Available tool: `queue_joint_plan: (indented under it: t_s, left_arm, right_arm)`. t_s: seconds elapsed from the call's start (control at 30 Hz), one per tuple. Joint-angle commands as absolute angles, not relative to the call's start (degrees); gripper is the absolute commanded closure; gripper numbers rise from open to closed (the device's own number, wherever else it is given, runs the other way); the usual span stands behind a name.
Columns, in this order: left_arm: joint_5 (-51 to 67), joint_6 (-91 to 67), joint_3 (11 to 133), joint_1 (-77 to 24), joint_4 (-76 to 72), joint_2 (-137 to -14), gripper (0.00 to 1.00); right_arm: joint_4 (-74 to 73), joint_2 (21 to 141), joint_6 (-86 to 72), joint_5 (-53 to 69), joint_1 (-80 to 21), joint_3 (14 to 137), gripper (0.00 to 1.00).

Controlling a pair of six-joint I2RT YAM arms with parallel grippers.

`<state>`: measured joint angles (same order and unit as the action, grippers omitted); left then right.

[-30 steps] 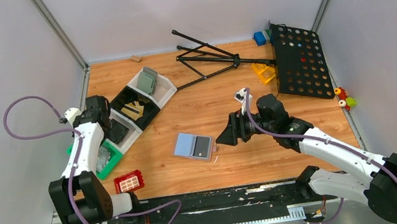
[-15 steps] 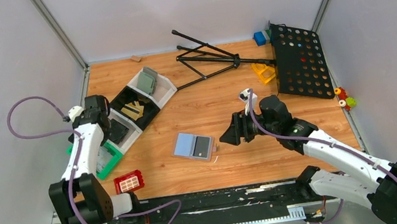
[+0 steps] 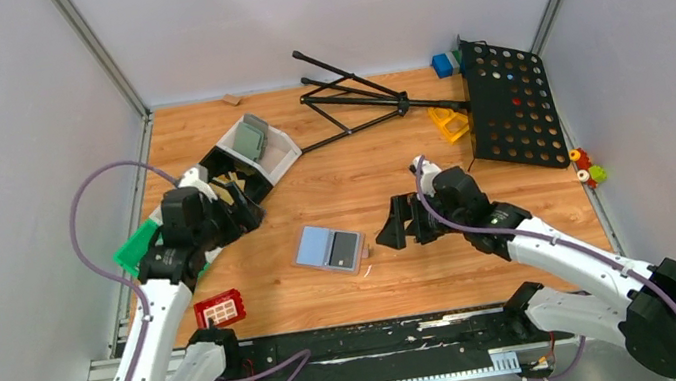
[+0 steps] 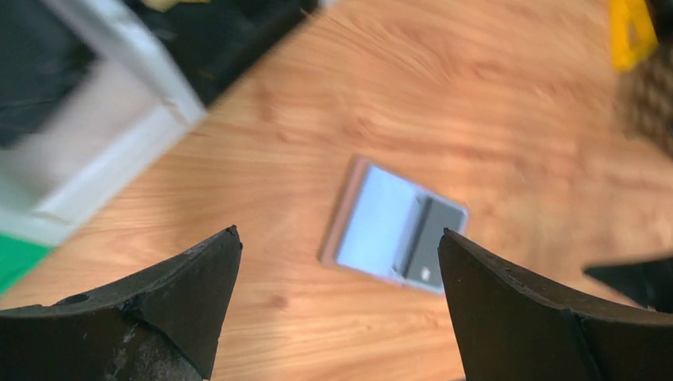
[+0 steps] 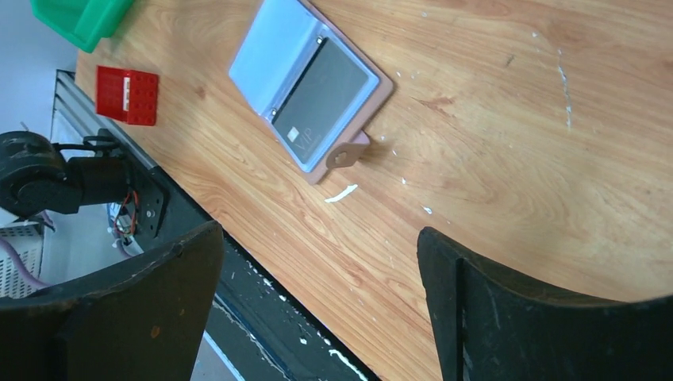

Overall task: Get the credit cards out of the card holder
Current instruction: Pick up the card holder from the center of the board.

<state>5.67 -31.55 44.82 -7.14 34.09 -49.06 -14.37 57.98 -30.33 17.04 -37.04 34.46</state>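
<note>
While left claw point(image 4: 337, 232) and right claw point(image 5: 319, 230) gape wide, empty, card holder point(image 5: 274, 59) lies flat; thin stiff slick credit card point(image 5: 321, 99) probably needs edge pinch.

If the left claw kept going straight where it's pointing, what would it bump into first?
The left gripper would probably meet the card holder, lying flat on the table ahead between its open fingers. Nothing shows in between, though depth is hard to judge.
</note>
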Motion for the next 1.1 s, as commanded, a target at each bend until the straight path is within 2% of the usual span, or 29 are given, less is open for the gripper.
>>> queue_joint_plan:
  t_s: [0.0, 0.1, 0.17, 0.53, 1.07]
  left_arm:
    - [18.84, -32.62, 37.86, -13.20, 23.75, -44.92, 0.00]
    - [19.43, -33.77, 33.83, -16.22, 18.85, -44.38, 0.00]
    - [18.76, -33.71, 32.33, -17.16, 17.69, -44.38, 0.00]
    - [20.95, -33.10, 26.78, -17.76, 9.39, -47.15, 0.00]
    - [21.00, -33.63, 24.62, -17.75, 5.02, -50.37, 0.00]
  right_arm:
    - [-15.32, 58.16, -33.47, 12.73, -37.68, 33.33, 0.07]
    - [-16.14, 59.79, -35.87, 9.46, -38.83, 33.59, 0.08]
    - [-15.93, 61.71, -36.25, 9.23, -39.57, 33.97, 0.12]
    - [-11.83, 68.54, -37.99, 4.06, -44.06, 36.01, 0.20]
    - [-13.40, 79.38, -36.04, -2.61, -47.20, 44.28, 0.22]
